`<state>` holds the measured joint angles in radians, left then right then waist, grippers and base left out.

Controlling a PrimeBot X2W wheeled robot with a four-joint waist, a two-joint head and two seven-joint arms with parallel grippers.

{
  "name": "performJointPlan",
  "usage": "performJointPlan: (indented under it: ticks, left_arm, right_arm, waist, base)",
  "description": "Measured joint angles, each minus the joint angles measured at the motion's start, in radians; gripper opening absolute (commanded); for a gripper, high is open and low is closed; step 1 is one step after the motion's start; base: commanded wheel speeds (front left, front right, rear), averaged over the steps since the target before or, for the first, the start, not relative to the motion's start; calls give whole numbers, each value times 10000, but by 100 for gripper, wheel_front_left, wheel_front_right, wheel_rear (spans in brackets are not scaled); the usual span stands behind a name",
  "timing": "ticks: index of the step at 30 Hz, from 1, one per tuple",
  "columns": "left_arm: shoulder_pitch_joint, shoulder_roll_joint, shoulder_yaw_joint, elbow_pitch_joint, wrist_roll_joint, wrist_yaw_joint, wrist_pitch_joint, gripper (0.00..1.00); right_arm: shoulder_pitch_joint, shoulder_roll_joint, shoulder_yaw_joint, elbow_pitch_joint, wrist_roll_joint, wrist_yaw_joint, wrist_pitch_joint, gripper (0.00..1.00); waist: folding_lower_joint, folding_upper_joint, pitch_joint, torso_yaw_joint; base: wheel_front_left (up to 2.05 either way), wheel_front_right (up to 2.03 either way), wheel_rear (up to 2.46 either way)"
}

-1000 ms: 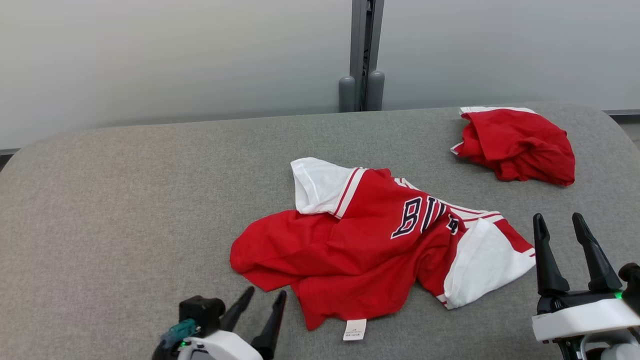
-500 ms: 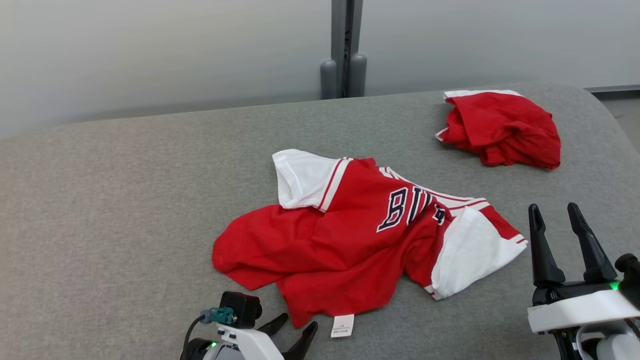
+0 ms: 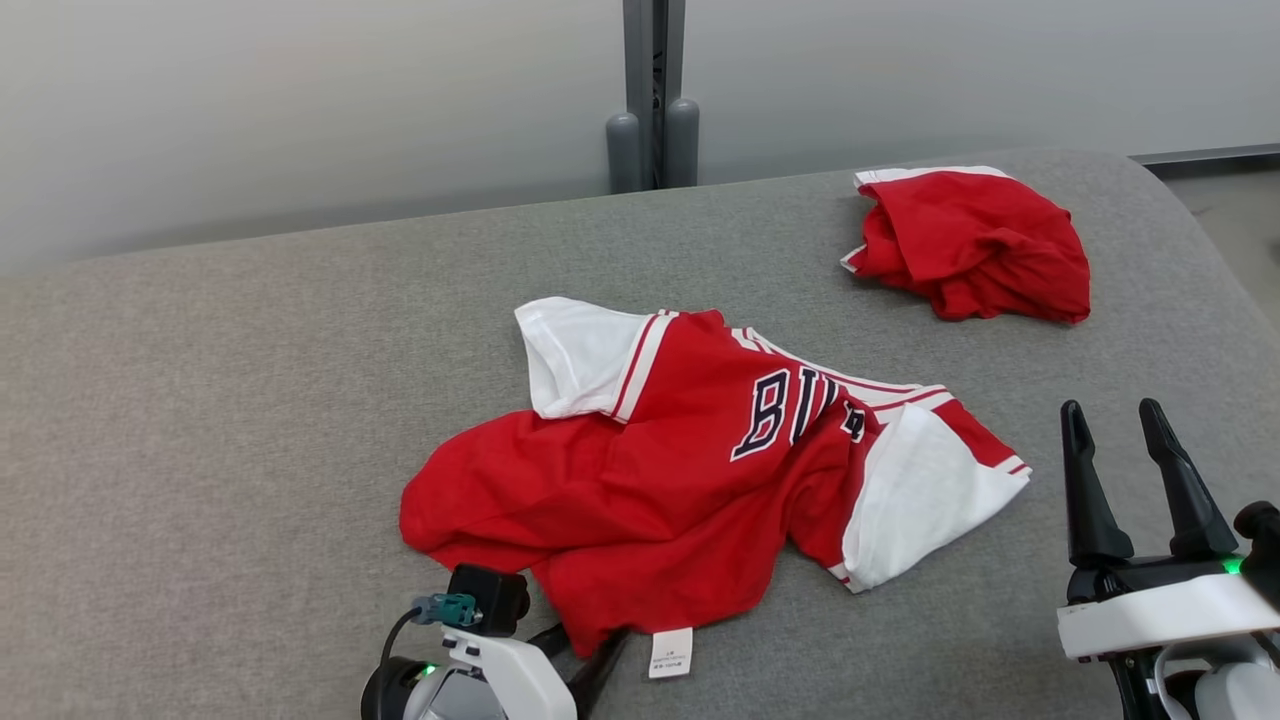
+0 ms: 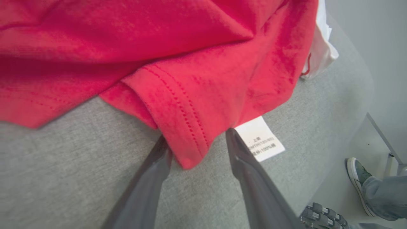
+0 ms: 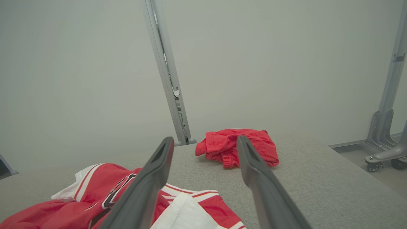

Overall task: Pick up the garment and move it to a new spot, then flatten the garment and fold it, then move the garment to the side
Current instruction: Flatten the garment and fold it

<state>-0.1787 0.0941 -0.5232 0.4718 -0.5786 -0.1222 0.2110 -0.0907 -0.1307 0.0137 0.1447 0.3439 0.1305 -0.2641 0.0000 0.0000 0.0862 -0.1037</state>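
Observation:
The garment (image 3: pixel 640 480), a red jersey with white sleeves and dark lettering, lies crumpled in the middle of the grey padded table (image 3: pixel 200 400). My left gripper (image 3: pixel 585 645) is at its near hem, low on the table. In the left wrist view the left gripper (image 4: pixel 197 136) has its jaws apart on either side of a folded hem corner of the garment (image 4: pixel 190 63), next to a white label (image 4: pixel 259 140). My right gripper (image 3: pixel 1110 412) stands open right of the jersey, holding nothing; its fingers (image 5: pixel 159 171) point forward along the table.
A second red garment (image 3: pixel 970 245) lies bunched at the table's far right corner. A grey post (image 3: pixel 652 100) rises behind the table against a pale wall. The table's right edge curves down near my right arm. A person's shoe (image 4: pixel 359 178) stands on the floor.
My left gripper has moved right to the garment's near hem corner and lowered around it, its jaws narrowing a little. The head camera shifted, so the picture slid left. The right gripper is unchanged.

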Motion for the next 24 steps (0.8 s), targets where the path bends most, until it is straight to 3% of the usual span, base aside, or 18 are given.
performJointPlan:
  ticks: [1, 9, 16, 24]
  left_arm:
    - [-12, 31, -15, -2, -21, -2, -4, 0]
    - [-22, 309, -71, -384, -203, -10, 173, 0]
    - [245, 918, 309, -1045, -470, 213, 546, 0]
    - [903, 2063, 1057, -2125, -844, 903, 1375, 0]
  right_arm:
    - [7, 2, 2, 2, 0, 2, 0, 100]
    - [84, -29, 48, 25, 0, 0, 0, 100]
    - [145, -40, 84, 54, -15, 0, 0, 100]
    - [188, -33, 138, 86, -23, 2, 0, 100]
  waist:
    - [0, 0, -11, 44]
    - [-1, 0, -114, 599]
    - [0, 0, -264, 1008]
    - [0, 0, -346, 1194]
  base:
    - [0, 0, 0]
    - [0, 0, 0]
    - [0, 0, 0]
    - [0, 0, 0]
